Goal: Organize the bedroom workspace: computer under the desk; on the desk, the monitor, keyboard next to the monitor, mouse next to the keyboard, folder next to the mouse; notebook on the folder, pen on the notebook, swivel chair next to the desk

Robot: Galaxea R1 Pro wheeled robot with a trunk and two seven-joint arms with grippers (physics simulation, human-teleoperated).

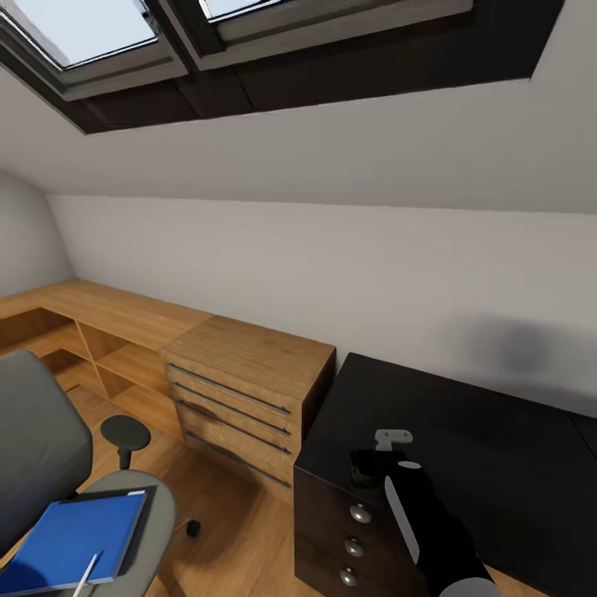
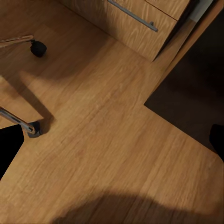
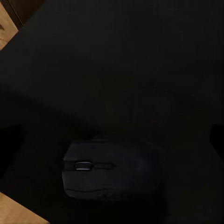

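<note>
So my right gripper (image 1: pixel 375 461) is hanging over the near-left corner of the black worktop (image 1: pixel 481 431), with the mouse (image 3: pixel 109 171) sitting right below it. Honestly can't tell if the jaws are apart or together, it's all black on black. Worry: the mouse is close to the edge, so a sloppy nudge could knock it off. The folder (image 1: pixel 75 539) and pen (image 1: pixel 86 574) are on the swivel chair (image 1: pixel 41 448).
</note>
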